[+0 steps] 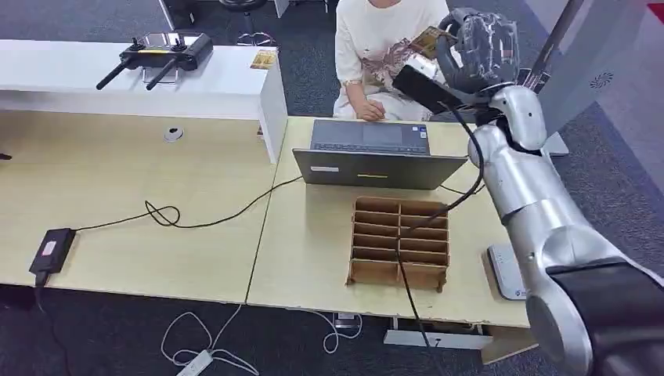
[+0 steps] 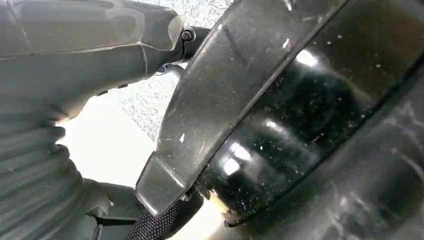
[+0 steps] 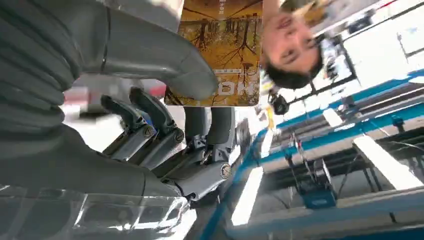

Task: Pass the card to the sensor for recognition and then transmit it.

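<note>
I've got the right hand [image 1: 478, 51] raised high, thumb and fingers [image 3: 220, 120] pinching the card [image 3: 220, 45] face-out, I'd say to offer it to the person [image 1: 376, 47] just beyond. I can't tell the left hand's [image 2: 75, 75] state.

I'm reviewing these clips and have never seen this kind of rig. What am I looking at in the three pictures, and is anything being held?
This is a humanoid robot with two silver arms. The head view looks down from its body onto a wooden table carrying a laptop, a cardboard divider box and a black cable. A person sits behind the laptop. The raised right hand holds a yellowish card. The right wrist view, turned around, shows that card pinched by the thumb and fingers. The left wrist view shows the left hand beside dark parts of the robot's body; whether it is open is unclear.
</note>
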Robot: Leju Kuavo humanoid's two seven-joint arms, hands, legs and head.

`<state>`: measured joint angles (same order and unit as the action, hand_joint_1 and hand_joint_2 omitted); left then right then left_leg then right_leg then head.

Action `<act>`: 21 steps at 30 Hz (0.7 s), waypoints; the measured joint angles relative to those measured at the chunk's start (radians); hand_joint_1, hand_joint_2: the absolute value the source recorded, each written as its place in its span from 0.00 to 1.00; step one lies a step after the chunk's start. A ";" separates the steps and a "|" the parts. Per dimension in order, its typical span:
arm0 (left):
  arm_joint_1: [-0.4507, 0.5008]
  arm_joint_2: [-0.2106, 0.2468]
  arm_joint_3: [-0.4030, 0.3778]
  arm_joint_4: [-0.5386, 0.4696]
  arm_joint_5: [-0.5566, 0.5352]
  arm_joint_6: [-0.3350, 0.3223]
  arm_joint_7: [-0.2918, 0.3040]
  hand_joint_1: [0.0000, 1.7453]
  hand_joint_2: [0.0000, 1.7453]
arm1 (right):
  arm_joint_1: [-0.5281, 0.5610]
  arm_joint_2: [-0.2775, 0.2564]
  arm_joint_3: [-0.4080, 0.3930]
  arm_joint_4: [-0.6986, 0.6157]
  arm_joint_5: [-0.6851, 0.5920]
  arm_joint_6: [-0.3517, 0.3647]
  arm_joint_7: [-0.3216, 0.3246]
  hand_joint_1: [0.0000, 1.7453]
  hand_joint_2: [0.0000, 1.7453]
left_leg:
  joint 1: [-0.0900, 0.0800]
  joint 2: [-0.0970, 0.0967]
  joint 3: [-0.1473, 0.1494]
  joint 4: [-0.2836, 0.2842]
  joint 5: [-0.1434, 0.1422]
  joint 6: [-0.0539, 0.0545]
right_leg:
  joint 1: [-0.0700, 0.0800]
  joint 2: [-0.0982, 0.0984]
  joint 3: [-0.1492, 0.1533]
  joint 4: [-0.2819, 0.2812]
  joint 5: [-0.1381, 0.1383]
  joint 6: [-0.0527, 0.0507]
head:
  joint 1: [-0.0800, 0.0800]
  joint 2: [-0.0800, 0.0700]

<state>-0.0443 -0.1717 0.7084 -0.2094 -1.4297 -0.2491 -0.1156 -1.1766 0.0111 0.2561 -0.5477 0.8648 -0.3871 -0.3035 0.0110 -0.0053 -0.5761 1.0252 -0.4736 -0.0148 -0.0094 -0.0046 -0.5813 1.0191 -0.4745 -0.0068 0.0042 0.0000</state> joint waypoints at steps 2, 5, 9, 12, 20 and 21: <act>0.001 0.000 0.000 0.000 0.006 0.001 0.001 0.00 1.00 | 0.009 0.005 -0.047 -0.025 -0.130 0.081 -0.033 1.00 1.00 | 0.000 0.000 0.000 0.000 0.000 0.000 | 0.000 0.000 0.000 0.000 0.000 0.000 | 0.000 0.000; 0.002 0.000 0.002 0.000 0.016 0.002 0.001 0.00 1.00 | 0.016 0.005 -0.093 -0.051 -0.264 0.177 -0.058 1.00 1.00 | 0.000 0.000 0.000 0.000 0.000 0.000 | 0.000 0.000 0.000 0.000 0.000 0.000 | 0.000 0.000; 0.003 0.000 0.005 0.000 0.024 0.002 0.001 0.00 1.00 | 0.030 -0.010 -0.130 -0.085 -0.453 0.306 -0.077 1.00 1.00 | 0.000 0.000 0.000 0.000 0.000 0.000 | 0.000 0.000 0.000 -0.001 0.000 0.000 | 0.000 0.000; 0.004 0.000 0.007 0.000 0.027 0.002 0.000 0.00 1.00 | 0.036 -0.023 -0.145 -0.095 -0.535 0.373 -0.084 1.00 1.00 | 0.000 0.000 0.000 0.000 0.000 0.000 | 0.000 0.001 -0.001 -0.001 0.000 0.000 | 0.000 0.000; 0.005 0.000 0.009 0.000 0.032 0.006 0.002 0.00 1.00 | 0.075 -0.154 -0.165 -0.144 -0.799 0.649 -0.064 1.00 1.00 | 0.000 -0.003 -0.001 0.001 0.000 0.000 | 0.000 -0.003 0.000 -0.002 0.000 0.000 | 0.000 0.000; 0.005 0.000 0.009 0.000 0.032 0.007 0.002 0.00 1.00 | 0.094 -0.180 -0.165 -0.162 -0.840 0.669 -0.061 1.00 1.00 | 0.000 -0.004 0.000 0.001 0.000 0.000 | 0.000 -0.003 0.000 -0.002 0.000 0.000 | 0.000 0.000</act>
<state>-0.0395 -0.1713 0.7172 -0.2094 -1.3977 -0.2422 -0.1133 -1.0827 -0.1687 0.0908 -0.7100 0.0250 0.2824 -0.3643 0.0109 -0.0090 -0.5765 1.0262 -0.4738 -0.0146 -0.0096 -0.0078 -0.5810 1.0169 -0.4745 -0.0066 0.0038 0.0000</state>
